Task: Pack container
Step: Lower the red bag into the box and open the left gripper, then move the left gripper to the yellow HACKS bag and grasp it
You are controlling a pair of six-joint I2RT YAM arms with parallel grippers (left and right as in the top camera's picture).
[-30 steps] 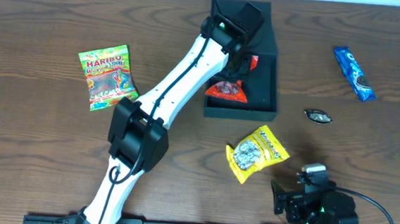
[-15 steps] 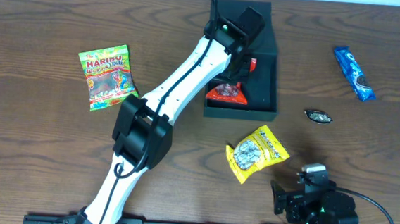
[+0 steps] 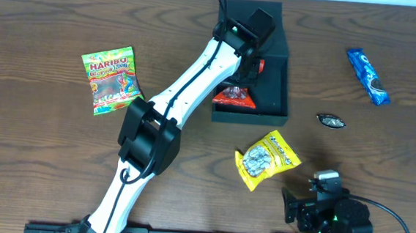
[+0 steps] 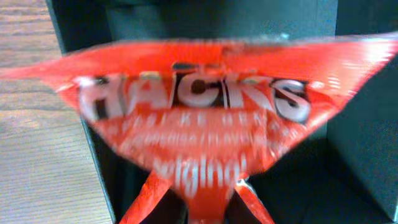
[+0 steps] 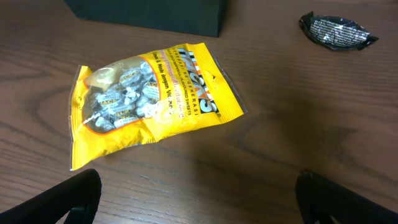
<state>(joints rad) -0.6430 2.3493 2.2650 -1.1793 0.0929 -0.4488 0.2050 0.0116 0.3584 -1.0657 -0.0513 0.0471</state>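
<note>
The right gripper (image 5: 202, 200) hangs spread wide above the table (image 5: 280, 143), a yellow sweet bag (image 5: 149, 99) just ahead. Beyond lies the container (image 3: 274, 115), far middle, with a red packet (image 3: 236, 96) at its near-left corner. The left gripper (image 3: 246, 60) reaches in above; the packet hides its fingers, so I cannot tell its grip. A Haribo bag (image 3: 111, 80) lies left and a blue bar (image 3: 368, 76) right.

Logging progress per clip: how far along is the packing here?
Done: nothing visibly settled inside the container. In hand: the left pincer is over it with the red Hacks packet at its near edge; grip unclear. Remaining: Haribo bag, yellow sweets bag, blue packet and small dark packet lie on the table; right pincer open.
</note>
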